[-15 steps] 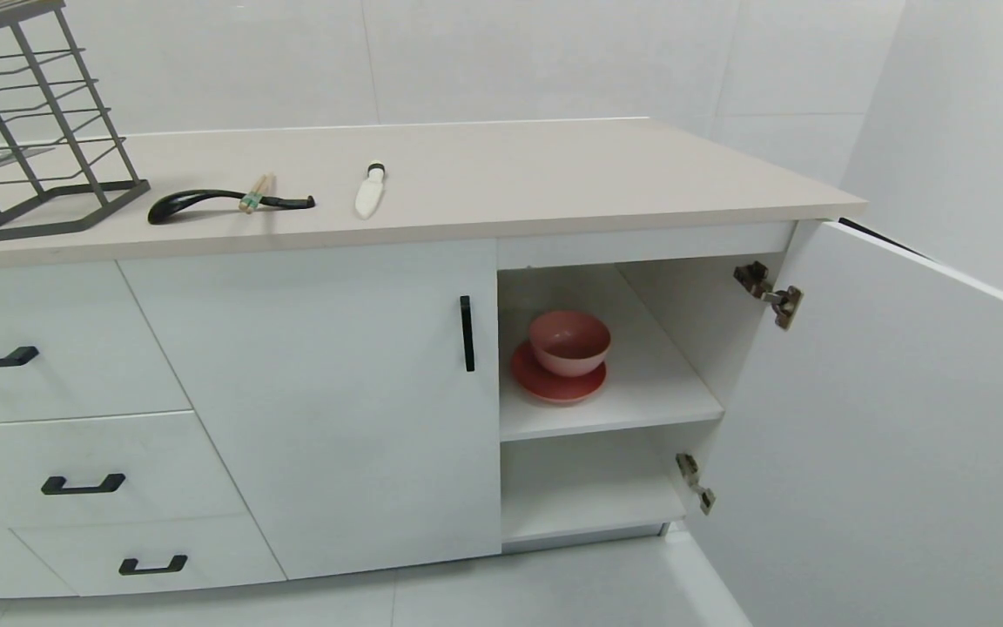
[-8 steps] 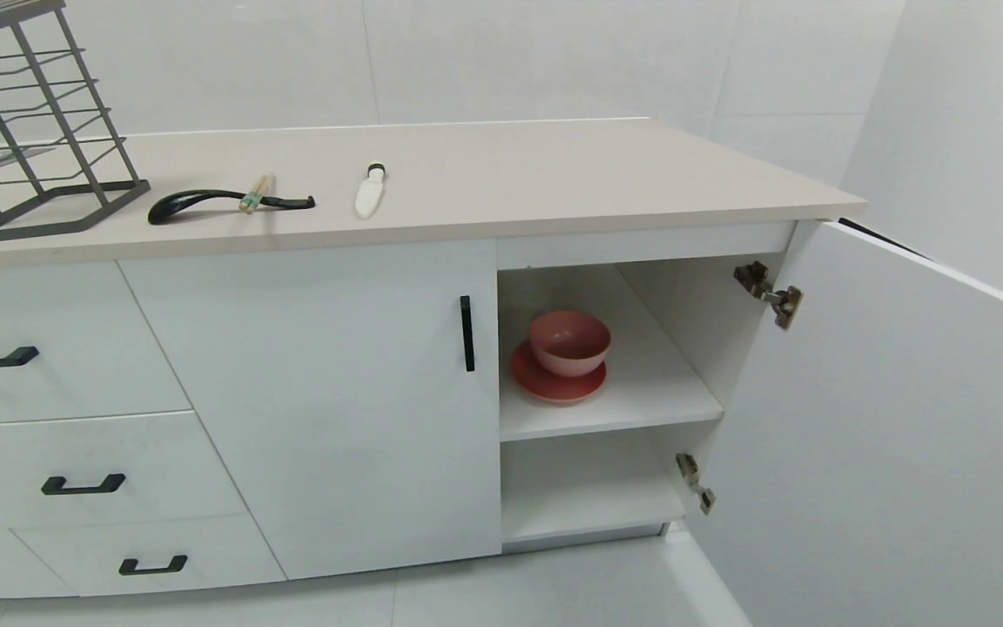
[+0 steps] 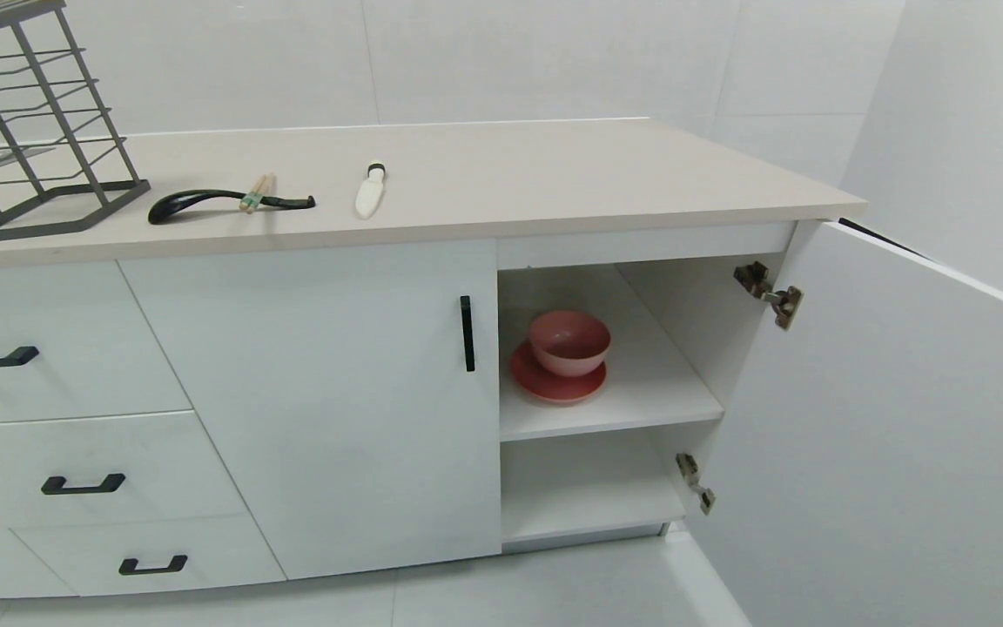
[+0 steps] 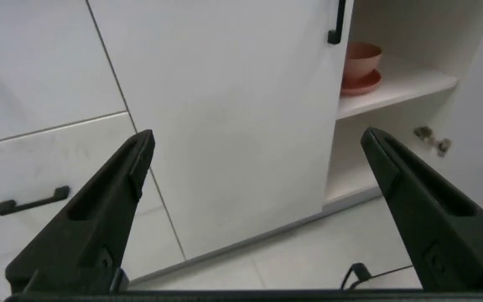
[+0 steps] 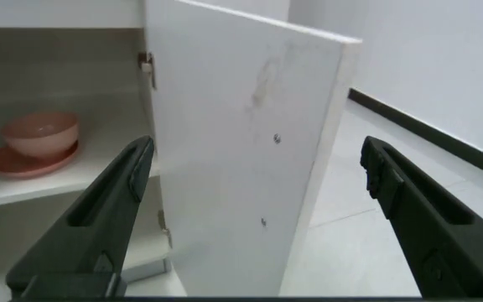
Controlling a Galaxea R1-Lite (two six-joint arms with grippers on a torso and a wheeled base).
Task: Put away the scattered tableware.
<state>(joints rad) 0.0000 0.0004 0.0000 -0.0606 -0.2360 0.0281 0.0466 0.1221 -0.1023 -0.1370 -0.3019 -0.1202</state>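
Round pink bowl (image 3: 569, 341) on flat red plate (image 3: 556, 384), smooth shelf (image 3: 658, 401)

The left tool (image 4: 257, 138) has drawn back from beside the drawers (image 3: 75, 435).

Pink bowl (image 3: 569, 340) on red plate (image 3: 552, 388) inside cabinet (image 3: 660, 394); spoon (image 3: 169, 209), perhaps chopsticks (image 3: 253, 195), on counter (image 3: 554, 174).

A: Countertop (image 3: 510, 165) first: wire rack (image 3: 40, 122) at the left end, black spoon (image 3: 205, 202) just beside it, chopsticks (image 3: 253, 193) crossing its handle.

B: And a white utensil (image 3: 369, 193) lying near them, not touching. Inside the open cupboard?

A: Upper shelf (image 3: 649, 392) carries a red plate (image 3: 554, 387), with a bowl (image 3: 568, 340) sitting on it.
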